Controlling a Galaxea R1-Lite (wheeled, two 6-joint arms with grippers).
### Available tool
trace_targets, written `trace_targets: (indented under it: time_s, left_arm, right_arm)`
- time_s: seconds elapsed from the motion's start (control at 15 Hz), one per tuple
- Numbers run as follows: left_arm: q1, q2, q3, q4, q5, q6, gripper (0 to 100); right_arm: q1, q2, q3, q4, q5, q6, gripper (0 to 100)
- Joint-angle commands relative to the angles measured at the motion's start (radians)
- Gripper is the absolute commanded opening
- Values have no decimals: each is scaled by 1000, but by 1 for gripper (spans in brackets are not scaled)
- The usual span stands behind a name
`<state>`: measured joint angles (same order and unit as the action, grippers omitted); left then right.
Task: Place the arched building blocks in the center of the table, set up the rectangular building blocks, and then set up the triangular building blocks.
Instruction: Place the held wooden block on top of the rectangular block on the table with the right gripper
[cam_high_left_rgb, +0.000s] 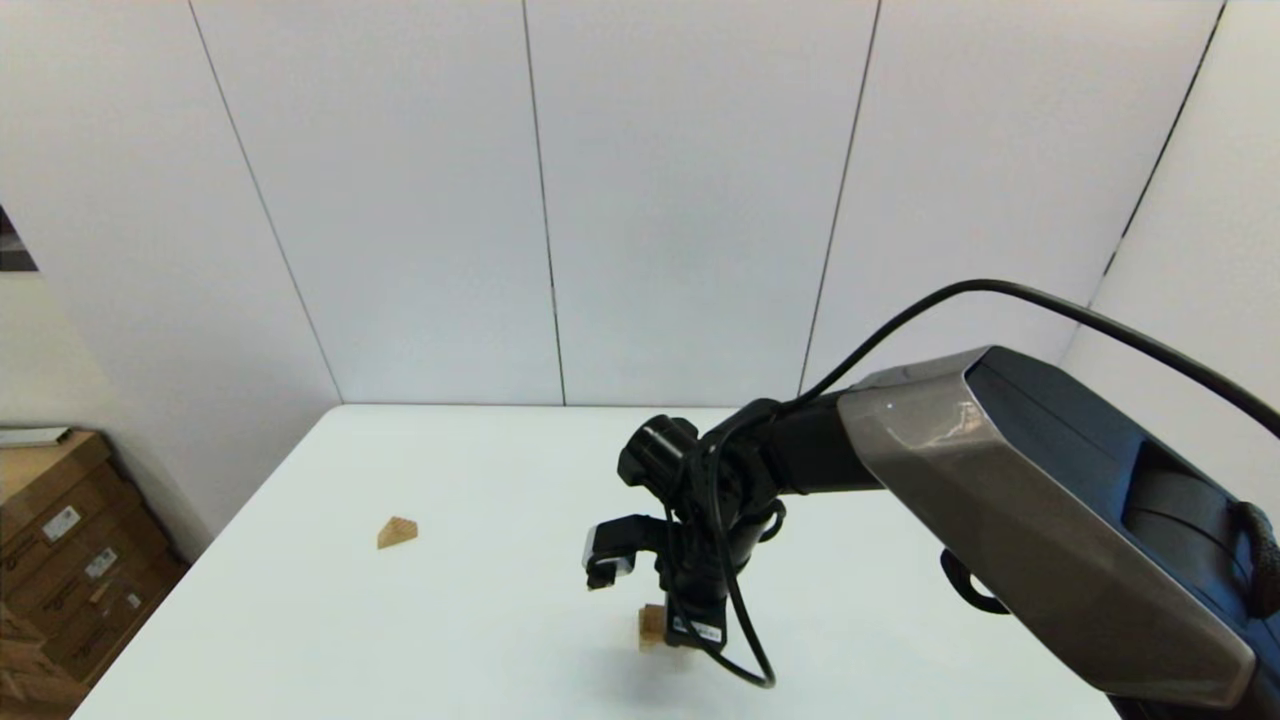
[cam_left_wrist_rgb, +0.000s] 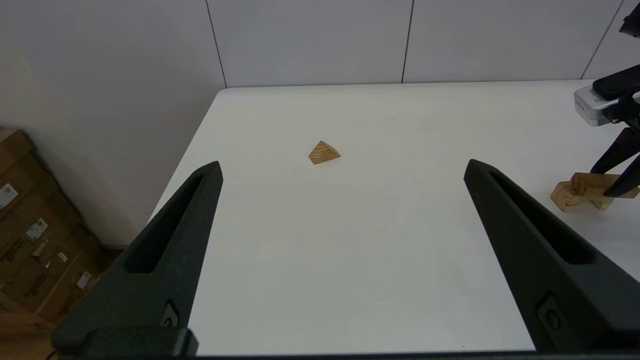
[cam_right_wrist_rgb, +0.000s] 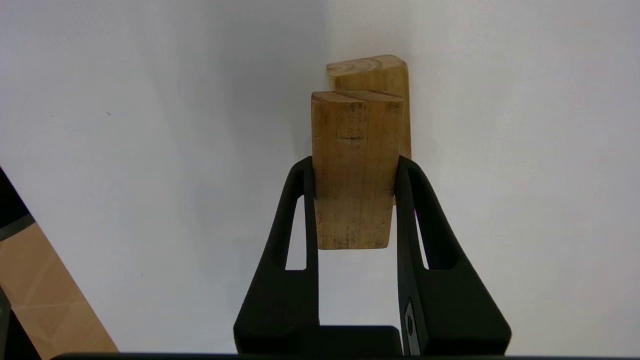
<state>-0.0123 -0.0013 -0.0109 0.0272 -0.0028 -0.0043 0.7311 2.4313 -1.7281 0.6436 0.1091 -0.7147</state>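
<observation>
On the table (cam_high_left_rgb: 480, 620), the right gripper (cam_right_wrist_rgb: 355, 165) clamps the rectangular block (cam_right_wrist_rgb: 354, 170) between its fingers, directly above the arched block (cam_right_wrist_rgb: 372, 72). The left gripper (cam_left_wrist_rgb: 342, 175) is spread wide, the triangular block (cam_left_wrist_rgb: 324, 152) lying ahead of its fingertips.

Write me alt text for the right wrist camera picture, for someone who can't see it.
The right gripper is shut on the rectangular building block, a tan wooden slab clamped between its two black fingers over the white table. Just past the slab, the arched building block shows partly, the slab lying over it; contact cannot be judged.
</observation>
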Motion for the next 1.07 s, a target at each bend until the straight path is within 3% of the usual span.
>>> trace_targets:
  time_s: [0.07,1.07]
  left_arm:
    - [0,1,0,0,0,0,100]
    - [0,1,0,0,0,0,100]
  right_arm:
    - [1,6,-4,4,1,-5,0]
    - [-4,20,-30,4,-19,-5,0]
